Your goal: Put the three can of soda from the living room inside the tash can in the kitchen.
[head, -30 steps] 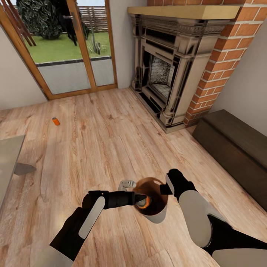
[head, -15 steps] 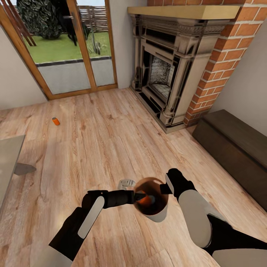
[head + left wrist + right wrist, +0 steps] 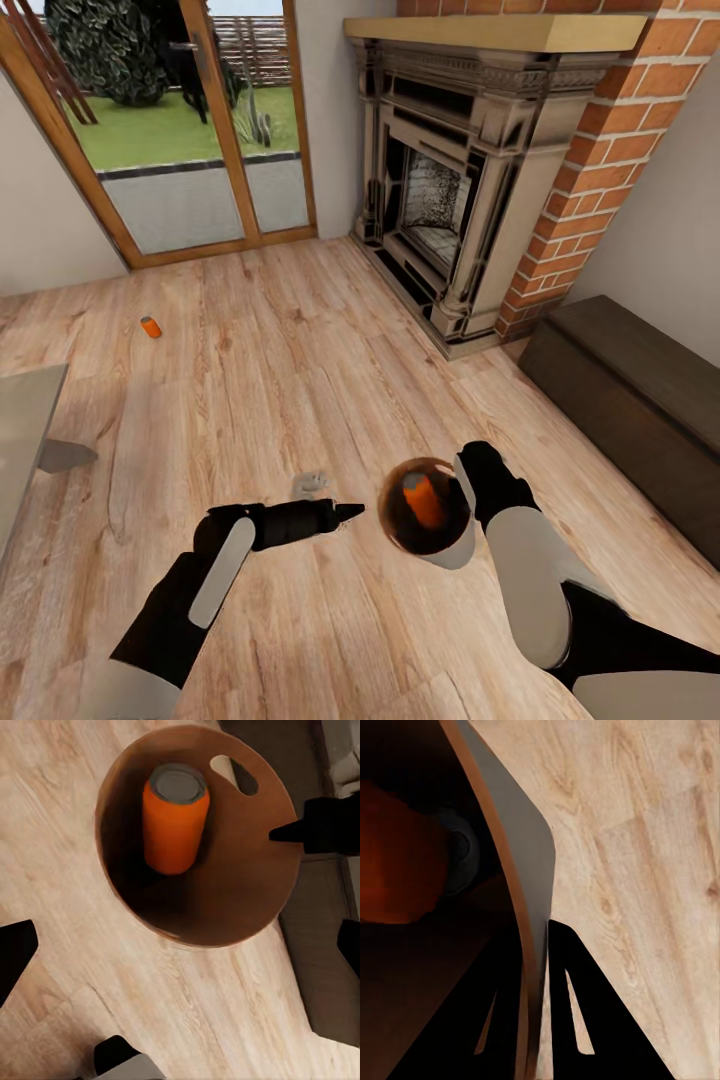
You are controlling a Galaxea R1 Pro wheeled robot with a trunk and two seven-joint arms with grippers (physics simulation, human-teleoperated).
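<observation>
Room: we stand in the living room, on a wood floor (image 3: 300,380) that runs to the wood-framed glass doors (image 3: 190,130) and a red-brick fireplace (image 3: 470,170).
Bench: a dark brown bench (image 3: 630,400) sits along the wall beside the fireplace.
Worktop: the corner of a glass worktop (image 3: 25,440) shows at the edge of the head view, on our left side.
Tash can: the copper-brown tash can (image 3: 450,545) is lifted off the floor and tilted, its dark mouth turned toward the head camera. In the left wrist view we see its round rim and 1 oval handle hole (image 3: 232,774).
Right hand: our right hand (image 3: 468,488) is closed on the rim of the tash can; in the right wrist view 2 dark fingers (image 3: 577,1020) sit on either side of the bin's wall (image 3: 514,832), pinching it.
Left hand: our left hand (image 3: 345,513) hangs just beside the tash can, apart from it, its fingers spread and holding nothing.
Can inside: 1 orange soda can (image 3: 424,500) lies inside the tash can against the wall, its grey end (image 3: 177,783) facing the left wrist camera.
Can on floor: 1 more orange can (image 3: 150,327) stands on the floor near the glass doors, well apart from us.
</observation>
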